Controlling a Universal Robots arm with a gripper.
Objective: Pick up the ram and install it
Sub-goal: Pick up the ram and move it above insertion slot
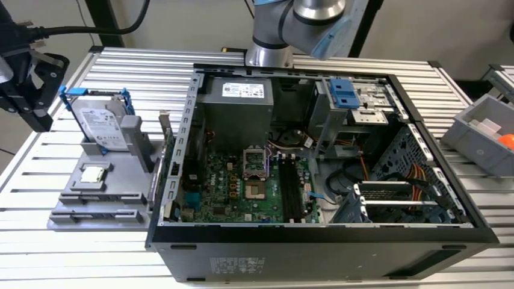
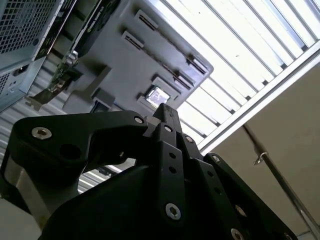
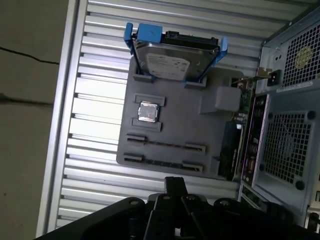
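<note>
Dark lines run along the two long grooves (image 3: 165, 145) of the grey holder (image 3: 175, 120). I cannot tell whether either line is the ram seen edge-on. In the exterior view the grooves (image 1: 100, 196) lie at the holder's (image 1: 120, 180) six o'clock end. A small silver chip (image 1: 92, 174) sits near its middle, and a silver drive (image 1: 103, 126) in a blue frame leans up at twelve o'clock. A green card (image 3: 243, 100) stands on edge along the holder's three o'clock side, just beside the open case (image 1: 173, 180).

The hand (image 3: 175, 183) hangs above the holder and apart from it. In both wrist views its two black fingers meet tip to tip with nothing between them, so the hand (image 2: 165, 111) is closed and empty. In the exterior view the hand (image 1: 38, 117) is at about ten o'clock of the holder, near the nine o'clock edge of the slatted metal table (image 1: 88, 259).

Inside the case, long black slots (image 1: 291, 189) run along the green motherboard (image 1: 233, 192), with a grey power box (image 1: 241, 99) at twelve o'clock. A grey bin (image 1: 478, 135) stands at three o'clock of the case, well apart from the hand.
</note>
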